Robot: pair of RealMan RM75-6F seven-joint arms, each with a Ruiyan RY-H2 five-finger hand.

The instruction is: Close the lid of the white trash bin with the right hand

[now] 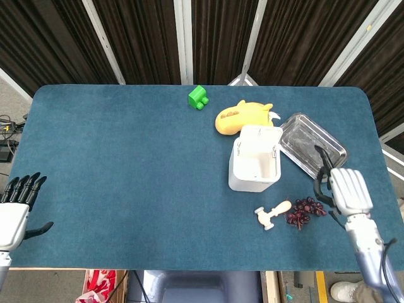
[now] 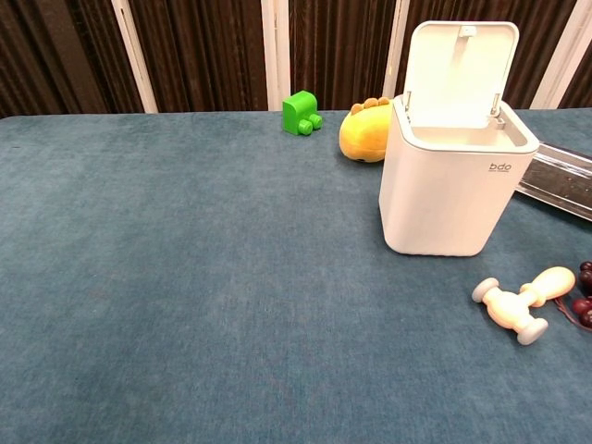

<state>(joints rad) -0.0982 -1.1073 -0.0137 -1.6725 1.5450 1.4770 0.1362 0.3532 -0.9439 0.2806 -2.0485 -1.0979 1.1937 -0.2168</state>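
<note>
Both hands held nothing. The right hand hung at the frame's right edge, fingers curled downward; the left hand, lower left, was spread. Right of centre stood the white trash bin, its lid upright. A good closing would probably reach behind the lid's top edge and press it forward gently, keeping clear of the metal tray.

I count one white plastic bin, one green toy block, one yellow soft toy, one shiny metal tray, one small cream toy hammer, one bunch of dark purple grapes.
</note>
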